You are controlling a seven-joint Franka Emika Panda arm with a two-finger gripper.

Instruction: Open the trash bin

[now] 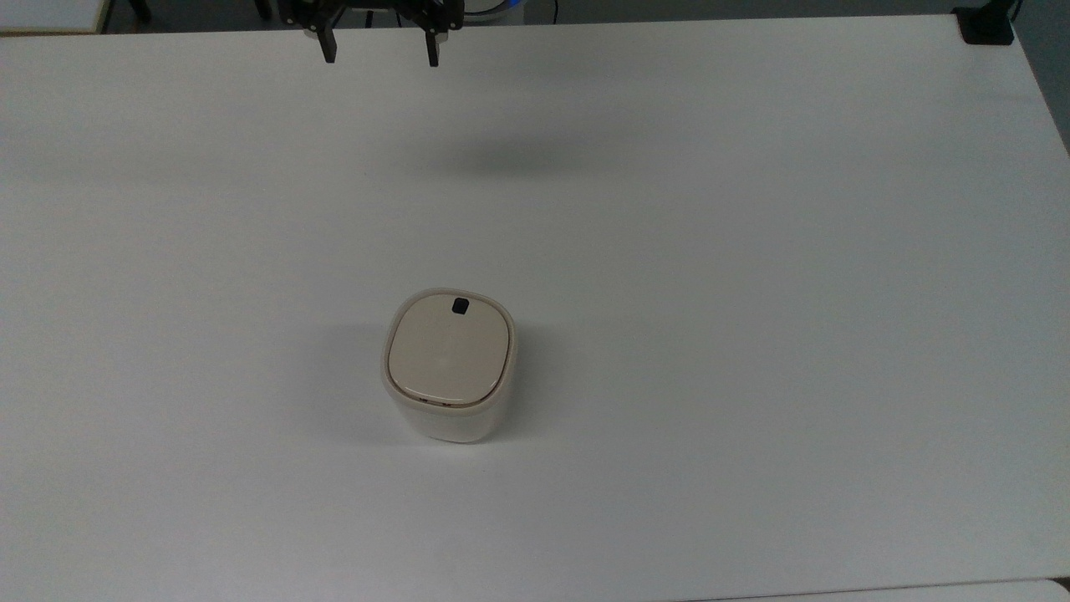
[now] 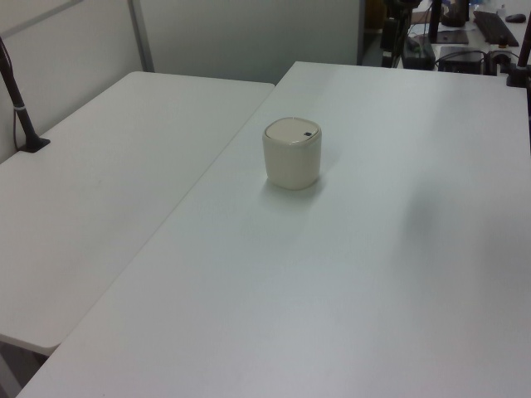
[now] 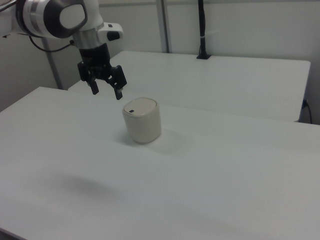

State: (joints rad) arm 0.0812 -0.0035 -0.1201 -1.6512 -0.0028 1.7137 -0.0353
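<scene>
The pincer (image 1: 378,48) is held released, high above the tabletop (image 1: 752,251). Well below and apart from it, the trash bin (image 1: 449,364) is seen lidded; if its button (image 1: 460,306) is missed, the bin could be tipped.

We see a Franka Panda arm (image 3: 60,17) with glossy white rounded shells and dark joint bands between its segments. A thin black cable runs along its upper link. At the wrist sits a white flange block with a small dark patch on its side. Below it, the gripper (image 3: 106,91) is matte black, with a blocky body and two slim black fingers (image 1: 328,46) ending in squared tips.
</scene>
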